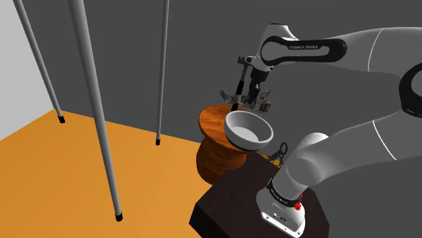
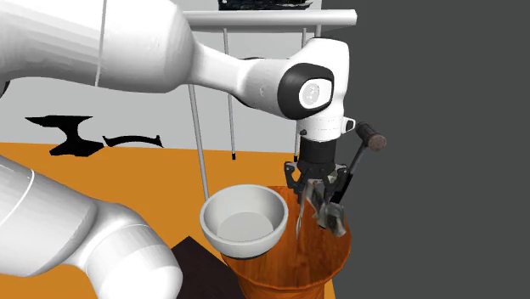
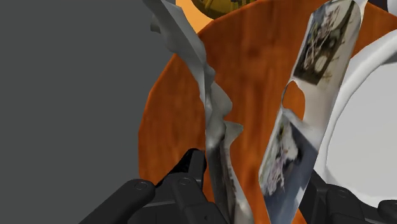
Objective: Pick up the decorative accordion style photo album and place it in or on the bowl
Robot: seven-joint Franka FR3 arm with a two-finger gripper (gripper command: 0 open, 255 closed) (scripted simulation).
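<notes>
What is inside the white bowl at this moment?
Nothing: the bowl shows its bare white inner wall and floor. The photo album hangs from the gripper beside it, over the wooden table. The tabletop under the bowl is bare wood.

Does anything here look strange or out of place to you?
Yes. The white bowl perches at the very edge of the round wooden stand, partly overhanging it. The accordion photo album hangs half unfolded in crumpled panels from the gripper, just above the stand.
</notes>
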